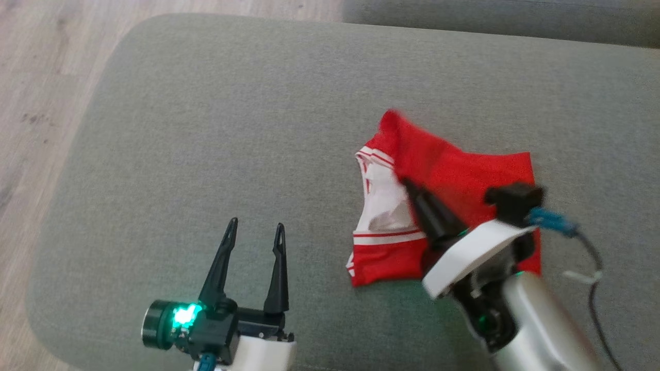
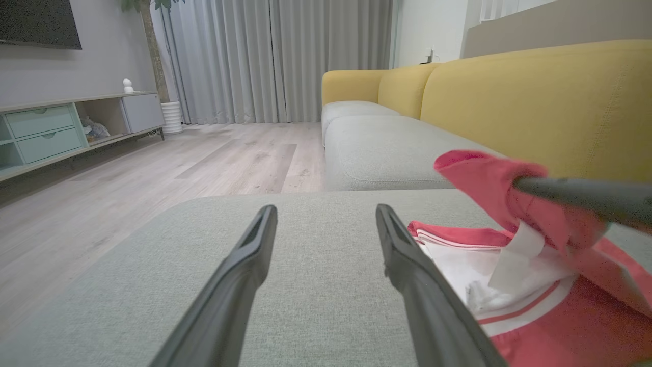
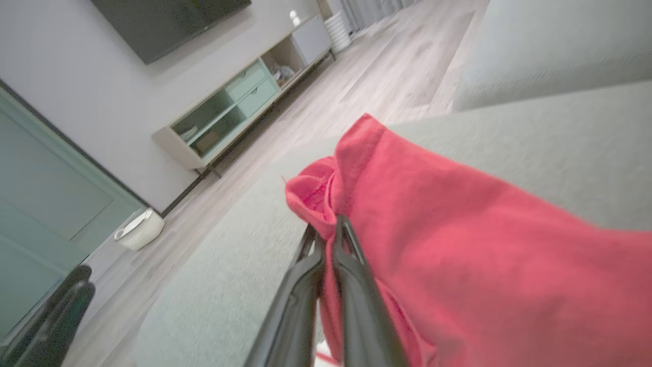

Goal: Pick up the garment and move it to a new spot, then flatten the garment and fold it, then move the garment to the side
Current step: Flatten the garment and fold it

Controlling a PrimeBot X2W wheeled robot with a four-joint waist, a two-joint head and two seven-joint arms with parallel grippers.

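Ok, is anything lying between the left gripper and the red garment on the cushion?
Nothing visible does. Bare grey cushion lies between the open left gripper and the near edge of the red garment. The right gripper is shut on a lifted fold of it, off that path.

The garment point(image 1: 454, 175) is soft matt red cloth, kinda jersey-looking, with a smoother white panel and striped trim. The seat cushion point(image 1: 232, 129) under it is grey-green woven fabric, slightly rough, zero shine. The floor point(image 1: 36, 77) off at 9 o'clock is pale wood plank with low sheen and visible grain. The left gripper point(image 1: 257, 223) and right gripper point(image 1: 406, 181) have matt black plastic fingers. The right forearm point(image 1: 541, 319) is smooth silvery metal with a satin gleam, and it carries a white plastic collar point(image 1: 474, 252). The sofa back point(image 2: 535, 102) is yellow cloth with stitched seams.
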